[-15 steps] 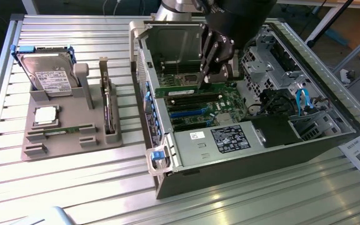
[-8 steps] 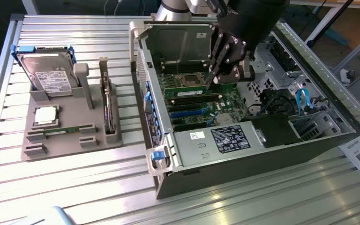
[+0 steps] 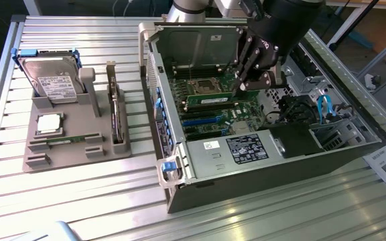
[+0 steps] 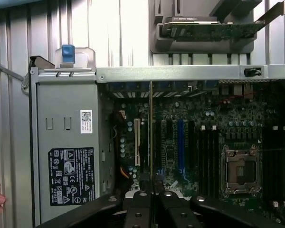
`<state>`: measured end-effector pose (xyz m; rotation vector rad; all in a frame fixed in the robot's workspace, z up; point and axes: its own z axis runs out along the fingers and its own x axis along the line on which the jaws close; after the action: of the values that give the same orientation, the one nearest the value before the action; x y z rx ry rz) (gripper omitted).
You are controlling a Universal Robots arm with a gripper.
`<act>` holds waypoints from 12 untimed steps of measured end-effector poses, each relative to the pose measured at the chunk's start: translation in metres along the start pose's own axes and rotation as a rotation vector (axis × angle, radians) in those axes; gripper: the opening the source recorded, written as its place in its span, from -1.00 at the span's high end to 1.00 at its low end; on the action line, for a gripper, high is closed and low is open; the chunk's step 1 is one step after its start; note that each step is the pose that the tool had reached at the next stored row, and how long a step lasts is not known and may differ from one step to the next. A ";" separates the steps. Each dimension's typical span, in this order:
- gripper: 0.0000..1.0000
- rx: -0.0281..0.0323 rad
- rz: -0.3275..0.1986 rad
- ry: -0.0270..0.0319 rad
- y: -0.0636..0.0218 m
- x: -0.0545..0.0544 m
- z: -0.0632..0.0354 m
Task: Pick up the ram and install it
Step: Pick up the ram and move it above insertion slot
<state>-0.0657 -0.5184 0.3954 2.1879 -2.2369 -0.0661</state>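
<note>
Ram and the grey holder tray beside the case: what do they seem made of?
The ram: matte green circuit board with a white label, likely fibreglass laminate. The grey holder tray: uniform matte grey, blocky slots, probably plastic, possibly printed.

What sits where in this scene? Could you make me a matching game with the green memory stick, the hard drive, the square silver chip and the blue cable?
Things:
1. ram
2. hard drive
3. square silver chip
4. blue cable

Places:
A. lying flat in the grey holder
B. inside the computer case, at the exterior view's right, apart from the fingers
C. gripped between the fingers, over the motherboard
D. standing on edge in the holder

Pairs: 1-C, 2-D, 3-A, 4-B
</note>
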 end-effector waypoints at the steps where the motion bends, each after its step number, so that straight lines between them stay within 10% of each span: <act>1: 0.76 -0.0001 0.000 0.0000 -0.0026 0.000 -0.0001; 12: 0.76 0.0000 0.000 0.0001 -0.0281 0.004 -0.0012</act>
<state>-0.0376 -0.5234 0.3954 2.1878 -2.2369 -0.0660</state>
